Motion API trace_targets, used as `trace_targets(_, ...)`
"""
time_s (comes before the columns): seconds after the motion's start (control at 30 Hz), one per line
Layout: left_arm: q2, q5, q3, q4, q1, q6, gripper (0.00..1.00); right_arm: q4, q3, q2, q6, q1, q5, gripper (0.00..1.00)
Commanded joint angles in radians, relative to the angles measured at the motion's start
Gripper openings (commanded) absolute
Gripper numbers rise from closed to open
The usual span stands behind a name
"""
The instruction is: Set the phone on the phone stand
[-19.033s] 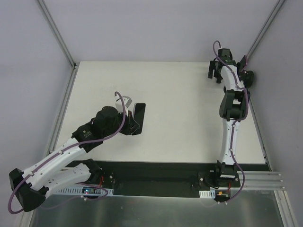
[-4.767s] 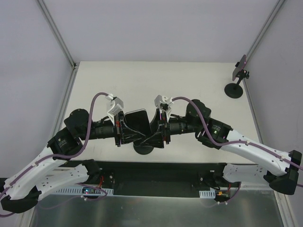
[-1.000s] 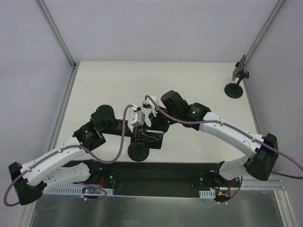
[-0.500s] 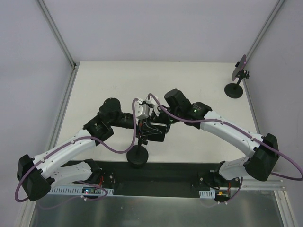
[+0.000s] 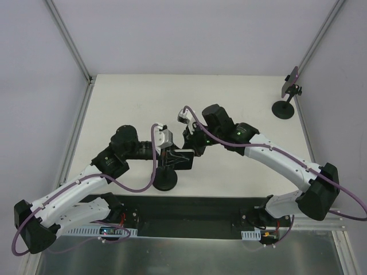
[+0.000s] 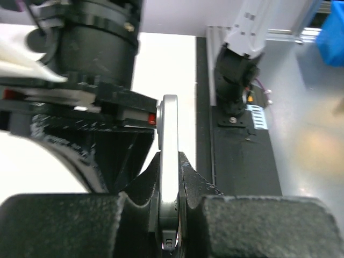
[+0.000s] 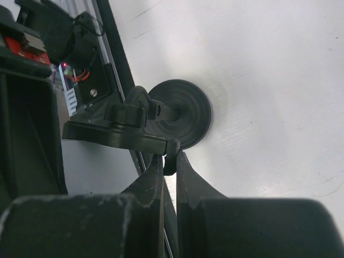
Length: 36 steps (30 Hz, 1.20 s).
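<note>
Top view: both arms bend inward, meeting mid-table. Left gripper (image 5: 168, 153) pinches the phone (image 6: 170, 123) edge-on, aloft by the stand (image 7: 183, 114); right gripper (image 7: 170, 157) clamps its cradle lip.

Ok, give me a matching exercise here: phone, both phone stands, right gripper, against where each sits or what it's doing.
1 phone
2 near phone stand
3 far phone stand
4 right gripper

A shut on the near phone stand
B alone at the far right corner of the table
C edge-on between the fingers of the left gripper
D base by the table's front edge

Pairs: 1-C, 2-D, 3-B, 4-A
</note>
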Motion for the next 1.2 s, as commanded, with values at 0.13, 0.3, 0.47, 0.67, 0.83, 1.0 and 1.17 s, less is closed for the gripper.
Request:
trace_targets(0.13,-0.165,-0.748,-0.049,-0.053,-0.032,-0.012,0.00,0.126,-0.065,-0.142,0.313,0.108,0.523,0.00)
trace_targets(0.3,-0.139,-1.159,-0.100,-0.032,-0.100,0.089,0.00,0.058,-0.019,-0.133,0.528,0.359,1.169,0.00)
trace_targets(0.47,-0.132,-1.341,-0.219,0.238,-0.134,0.152,0.00,-0.014,0.041,-0.065,0.671,0.525,1.472,0.00)
trace_targets(0.67,-0.004,-1.384,-0.233,0.378,-0.132,0.152,0.00,-0.047,0.168,0.024,0.695,0.566,1.478,0.00)
trace_targets(0.83,-0.037,-1.341,-0.261,0.360,-0.132,0.076,0.00,-0.075,0.156,-0.023,0.706,0.619,1.419,0.32)
trace_targets(1.0,-0.111,-1.213,-0.291,0.269,-0.128,-0.009,0.00,0.220,-0.139,-0.267,0.563,0.640,1.176,0.72)
trace_targets(1.17,-0.226,-0.989,-0.284,0.142,-0.091,-0.098,0.00,0.033,-0.148,-0.418,0.342,0.526,0.809,0.93)
